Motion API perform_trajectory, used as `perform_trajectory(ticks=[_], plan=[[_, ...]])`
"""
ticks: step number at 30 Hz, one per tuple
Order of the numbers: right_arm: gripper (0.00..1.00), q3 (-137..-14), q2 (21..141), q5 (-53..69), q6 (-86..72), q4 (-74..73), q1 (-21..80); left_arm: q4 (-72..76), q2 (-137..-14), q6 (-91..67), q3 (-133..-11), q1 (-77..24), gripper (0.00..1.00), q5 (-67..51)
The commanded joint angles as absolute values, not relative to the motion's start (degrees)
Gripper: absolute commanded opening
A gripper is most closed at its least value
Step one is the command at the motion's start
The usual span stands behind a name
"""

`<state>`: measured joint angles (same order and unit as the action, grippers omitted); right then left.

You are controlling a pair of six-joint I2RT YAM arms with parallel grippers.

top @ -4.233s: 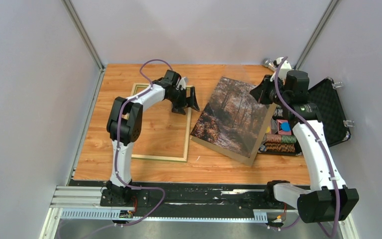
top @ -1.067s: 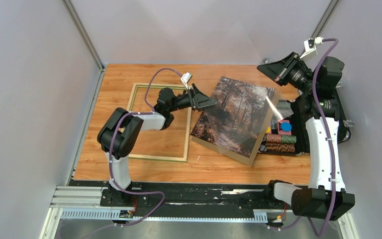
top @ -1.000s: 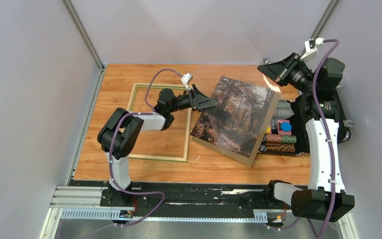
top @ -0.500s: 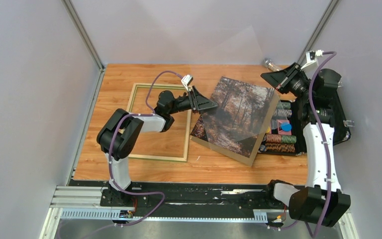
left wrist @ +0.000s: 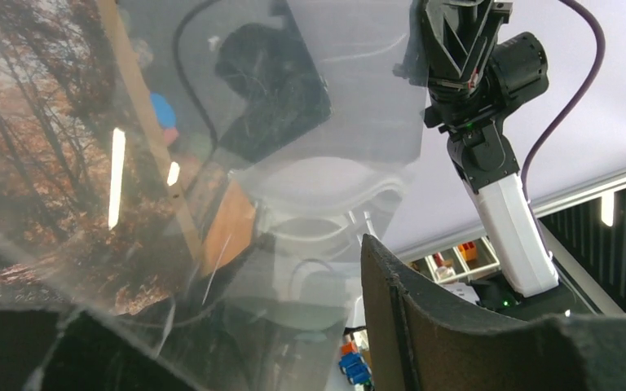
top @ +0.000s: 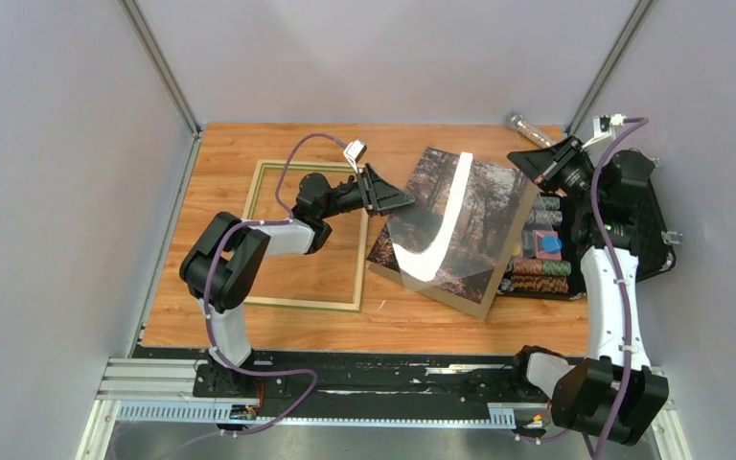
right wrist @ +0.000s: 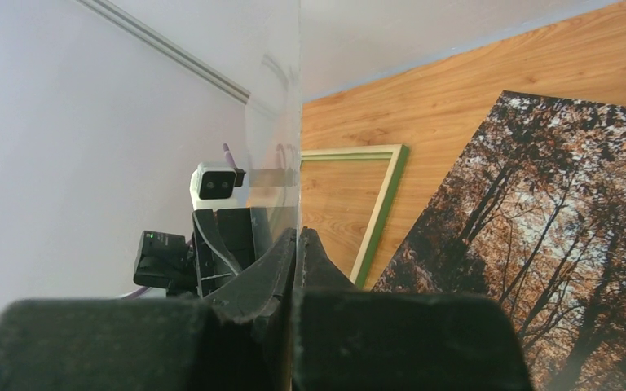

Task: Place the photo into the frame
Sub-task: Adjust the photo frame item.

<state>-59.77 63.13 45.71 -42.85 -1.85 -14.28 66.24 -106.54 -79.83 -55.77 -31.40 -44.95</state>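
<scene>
Above the photo [right wrist: 554, 244], your left end effector [top: 393, 196] narrowed, still loose, on the clear sheet [top: 441, 220] your right end effector [right wrist: 297, 240] clenched; frame [top: 297, 304] unfilled.

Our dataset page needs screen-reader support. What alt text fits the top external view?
A clear sheet hangs above the forest photo, pinched at its right corner by the right gripper, the left gripper open around its left edge. The frame lies flat on the wooden table to the left.
</scene>
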Motion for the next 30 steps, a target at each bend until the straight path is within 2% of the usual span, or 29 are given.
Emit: perform_trajectory(ticks=[1,11,18,22,24,25,26,30], plan=[[0.0,-59.13,61.13,46.12,-43.24,4.22,-16.04,68.24,-102.9,-79.85,-55.28,-30.42,0.51,-45.23],[0.0,-55.34,60.9,45.84,-44.91,7.84,-17.14,67.89,-102.91,-80.87,-55.16,-29.78,0.47,-45.38],[0.0,-52.71,61.17,44.54,-45.27,10.02,-17.23,67.25,-103.12,-80.99,-54.89,-29.79,0.38,-45.09],[0.0,-51.0,61.18,44.46,-45.38,11.22,-17.15,65.71,-103.06,-80.54,-55.12,-29.79,0.24,-45.02],[0.0,-50.12,61.17,44.47,-45.35,11.56,-17.13,64.43,-103.01,-79.83,-55.48,-29.72,0.14,-45.09],[0.0,-49.67,61.09,44.43,-45.09,11.64,-17.14,63.11,-103.01,-79.56,-55.93,-29.72,0.05,-45.31],[0.0,-49.21,61.01,44.31,-44.87,11.65,-17.14,62.1,-103.01,-78.69,-56.22,-29.67,0.02,-45.67],[0.02,-47.97,60.74,44.41,-43.63,11.6,-17.14,52.26,-102.36,-74.05,-58.49,-29.34,0.0,-47.17]])
